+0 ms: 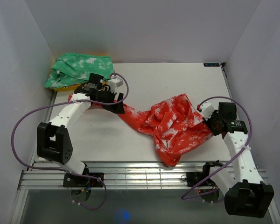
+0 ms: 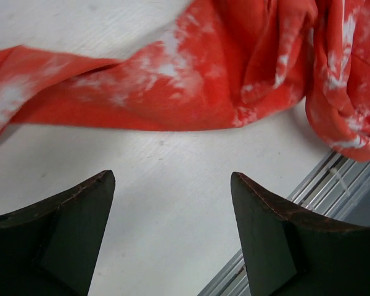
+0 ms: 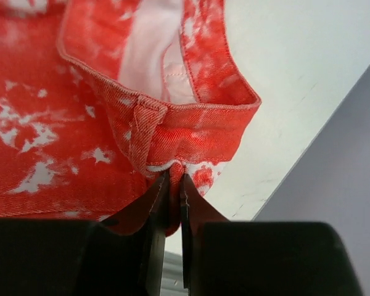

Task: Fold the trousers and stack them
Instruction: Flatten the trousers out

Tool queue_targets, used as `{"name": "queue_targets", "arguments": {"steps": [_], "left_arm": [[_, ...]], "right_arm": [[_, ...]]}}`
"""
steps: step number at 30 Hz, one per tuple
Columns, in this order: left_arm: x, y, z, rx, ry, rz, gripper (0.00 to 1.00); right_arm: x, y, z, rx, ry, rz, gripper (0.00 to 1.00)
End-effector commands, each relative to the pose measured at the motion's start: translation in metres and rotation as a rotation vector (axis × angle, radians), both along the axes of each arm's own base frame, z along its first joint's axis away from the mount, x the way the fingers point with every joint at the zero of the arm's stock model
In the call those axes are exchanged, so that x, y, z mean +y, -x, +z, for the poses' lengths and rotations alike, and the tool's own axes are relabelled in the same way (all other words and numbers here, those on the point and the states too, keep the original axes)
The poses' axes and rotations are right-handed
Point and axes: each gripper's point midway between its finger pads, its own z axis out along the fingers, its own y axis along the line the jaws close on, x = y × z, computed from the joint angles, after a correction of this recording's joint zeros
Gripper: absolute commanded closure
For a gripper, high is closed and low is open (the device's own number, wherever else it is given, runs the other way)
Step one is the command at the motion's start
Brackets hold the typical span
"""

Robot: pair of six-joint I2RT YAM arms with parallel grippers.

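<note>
Your right gripper is clamped on the waistband of the trousers. Your left gripper hangs spread wide just beside one leg.

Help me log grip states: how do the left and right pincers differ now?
The left pincer stands open and empty; the right pincer is shut on the waistband of the trousers. The left pincer hangs above bare table, clear of the trousers; the right pincer touches them. Both have dark fingers.
</note>
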Motion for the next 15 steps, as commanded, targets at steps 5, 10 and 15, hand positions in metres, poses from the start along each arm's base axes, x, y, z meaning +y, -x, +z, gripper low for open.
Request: {"name": "queue_targets", "arguments": {"steps": [5, 10, 15], "left_arm": [[-0.087, 0.026, 0.000, -0.089, -0.056, -0.372, 0.12], [-0.139, 0.018, -0.003, -0.116, -0.069, -0.461, 0.10], [-0.182, 0.023, -0.036, -0.077, -0.091, -0.568, 0.11]], "right_arm": [[-0.049, 0.014, -0.007, 0.007, 0.120, -0.081, 0.68], [-0.061, -0.001, 0.006, 0.052, -0.001, -0.138, 0.27], [-0.049, -0.008, 0.009, 0.108, -0.109, -0.103, 0.10]]}}
